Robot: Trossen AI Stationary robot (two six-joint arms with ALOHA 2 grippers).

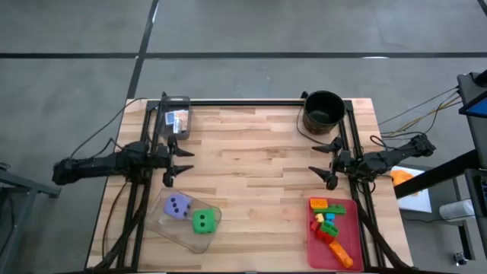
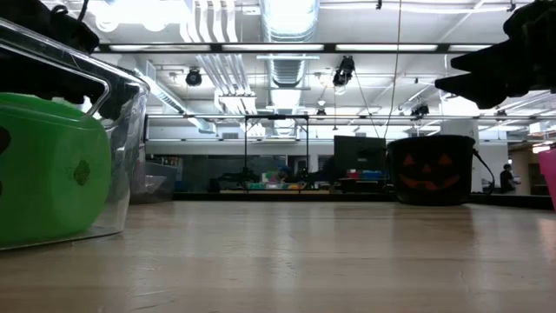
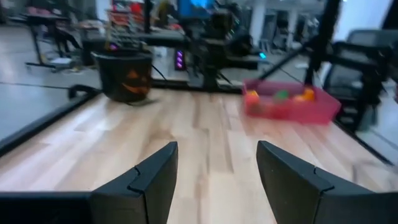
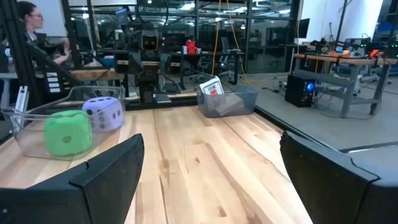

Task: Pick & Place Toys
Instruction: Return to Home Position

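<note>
High view: we see the left gripper (image 1: 177, 164) over the table's left side, fingers apart. Near it are cards (image 1: 177, 119) in a clear bin (image 1: 183, 101), plus a purple die (image 1: 179, 205) and green die (image 1: 204, 221) in a tub (image 1: 169, 225). The right gripper (image 1: 319, 160), also spread, sits between the bucket (image 1: 323, 111) and the tray (image 1: 347, 240) holding bricks (image 1: 327, 221).

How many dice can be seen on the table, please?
2. The purple die and the green die sit side by side in the clear container on the table's left side. No others show.
</note>
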